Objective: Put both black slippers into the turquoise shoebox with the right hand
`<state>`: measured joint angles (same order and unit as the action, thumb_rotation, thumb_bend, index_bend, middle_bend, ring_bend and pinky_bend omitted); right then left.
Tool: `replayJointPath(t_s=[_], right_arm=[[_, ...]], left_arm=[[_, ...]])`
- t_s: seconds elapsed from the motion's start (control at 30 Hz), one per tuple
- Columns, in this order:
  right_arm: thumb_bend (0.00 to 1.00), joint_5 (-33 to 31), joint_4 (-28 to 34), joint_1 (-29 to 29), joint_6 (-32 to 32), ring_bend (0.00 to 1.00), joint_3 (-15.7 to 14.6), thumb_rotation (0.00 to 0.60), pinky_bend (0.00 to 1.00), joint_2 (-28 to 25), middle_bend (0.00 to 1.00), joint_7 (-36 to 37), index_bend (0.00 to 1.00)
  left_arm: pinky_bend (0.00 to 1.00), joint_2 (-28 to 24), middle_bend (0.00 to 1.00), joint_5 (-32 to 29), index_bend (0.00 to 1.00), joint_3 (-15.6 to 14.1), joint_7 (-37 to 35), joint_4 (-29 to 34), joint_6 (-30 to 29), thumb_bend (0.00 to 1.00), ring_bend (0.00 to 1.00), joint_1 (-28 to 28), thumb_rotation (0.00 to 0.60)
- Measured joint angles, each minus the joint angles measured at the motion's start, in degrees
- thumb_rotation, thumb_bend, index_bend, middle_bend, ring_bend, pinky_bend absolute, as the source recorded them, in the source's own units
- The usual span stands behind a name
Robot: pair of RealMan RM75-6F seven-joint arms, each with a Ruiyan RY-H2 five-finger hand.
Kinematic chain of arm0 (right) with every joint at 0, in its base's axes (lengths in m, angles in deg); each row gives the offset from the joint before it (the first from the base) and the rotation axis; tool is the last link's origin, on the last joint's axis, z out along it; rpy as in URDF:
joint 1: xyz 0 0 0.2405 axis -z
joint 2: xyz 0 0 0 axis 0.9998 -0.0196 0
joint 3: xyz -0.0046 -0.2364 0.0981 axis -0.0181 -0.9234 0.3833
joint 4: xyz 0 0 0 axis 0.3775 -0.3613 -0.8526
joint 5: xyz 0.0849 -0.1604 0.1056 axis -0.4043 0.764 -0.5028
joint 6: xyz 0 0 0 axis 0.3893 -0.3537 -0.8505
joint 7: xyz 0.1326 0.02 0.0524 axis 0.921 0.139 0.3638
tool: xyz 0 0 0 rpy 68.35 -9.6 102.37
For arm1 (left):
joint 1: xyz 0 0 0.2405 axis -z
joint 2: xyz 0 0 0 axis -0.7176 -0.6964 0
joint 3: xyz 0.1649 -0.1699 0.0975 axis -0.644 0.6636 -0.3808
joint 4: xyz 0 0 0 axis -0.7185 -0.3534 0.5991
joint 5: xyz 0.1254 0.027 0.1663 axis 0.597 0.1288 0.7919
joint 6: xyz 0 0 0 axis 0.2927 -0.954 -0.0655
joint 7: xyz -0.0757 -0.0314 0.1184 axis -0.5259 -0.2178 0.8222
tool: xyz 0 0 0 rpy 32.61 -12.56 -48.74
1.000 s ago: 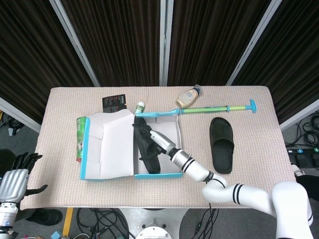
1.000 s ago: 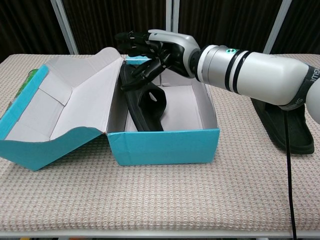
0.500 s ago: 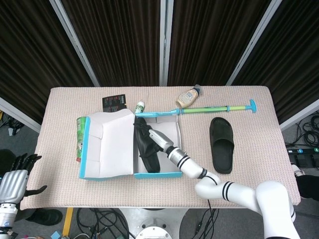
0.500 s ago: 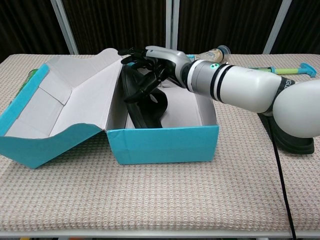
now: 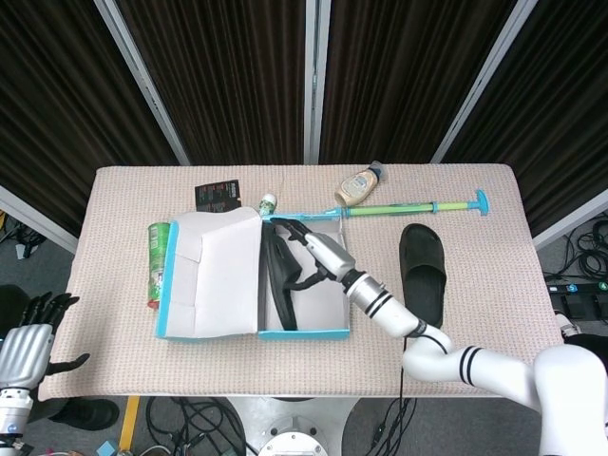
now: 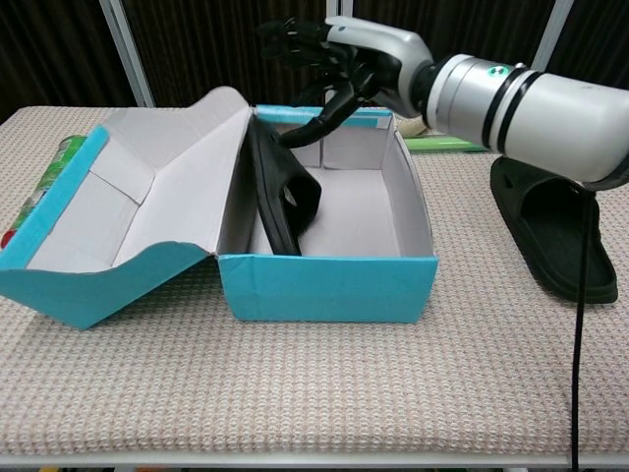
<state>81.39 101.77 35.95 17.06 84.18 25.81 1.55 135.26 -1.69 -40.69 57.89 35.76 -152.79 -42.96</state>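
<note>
- My right hand (image 6: 344,54) has come up out of the shoebox (image 6: 324,285) since a second ago; back then its fingers were down on the first slipper (image 6: 280,192), now they hang above the box's back wall.
- That slipper now stands on its edge inside the box, leaning against the left wall by the open lid (image 6: 128,211). I judge slipper 1 of 2 delivered, though it sits tilted rather than flat.
- The right hand's fingers (image 6: 295,34) are spread and curved, holding nothing. From the chest view one dark fingertip reaches down toward the slipper's upper end; I cannot tell whether it touches.
- In the head view the same hand (image 5: 313,249) sits over the box interior, just beside the slipper's (image 5: 278,285) strap.
- The second slipper (image 5: 422,275) lies sole-down on the table, right of the box and apart from it. That is my next target.
- My left hand (image 5: 33,344) rests off the table's left edge, fingers apart, empty.
</note>
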Motion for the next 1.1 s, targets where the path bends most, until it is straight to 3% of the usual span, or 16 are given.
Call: replayJointPath(t_s=[0.17,0.53,0.8,1.1], right_arm=[[0.03,-2.9,2.4,2.9,-1.9,0.02,-1.2,0.6,0.18,-4.3,0.07,-14.2,0.0],[0.02,-20.4,3.2,8.4,-3.1,0.0,-5.3,0.6,0.12,-13.0,0.07,-44.6,0.0],[0.02,-32.9,-3.6,8.8,0.9,0.0,-7.9,0.6,0.11,-12.7,0.08,-54.8,0.0],[0.01,-38.5,-6.7,6.5,4.9,0.0,-9.5,0.6,0.09,-10.0,0.12,-60.8,0.0]], left_arm=[[0.03,0.1,0.12,0.0,0.16,0.1,0.2,-0.1,0.4,0.0,0.0,0.3,0.6],[0.03,0.4,0.12,0.5,0.16,0.1,0.3,0.1,0.5,0.0,0.0,0.7,0.6],[0.03,0.4,0.12,0.7,0.16,0.0,0.7,0.4,0.8,0.0,0.0,0.9,0.6],[0.03,0.1,0.12,0.2,0.16,-0.2,0.9,0.8,1.3,0.0,0.0,0.9,0.6]])
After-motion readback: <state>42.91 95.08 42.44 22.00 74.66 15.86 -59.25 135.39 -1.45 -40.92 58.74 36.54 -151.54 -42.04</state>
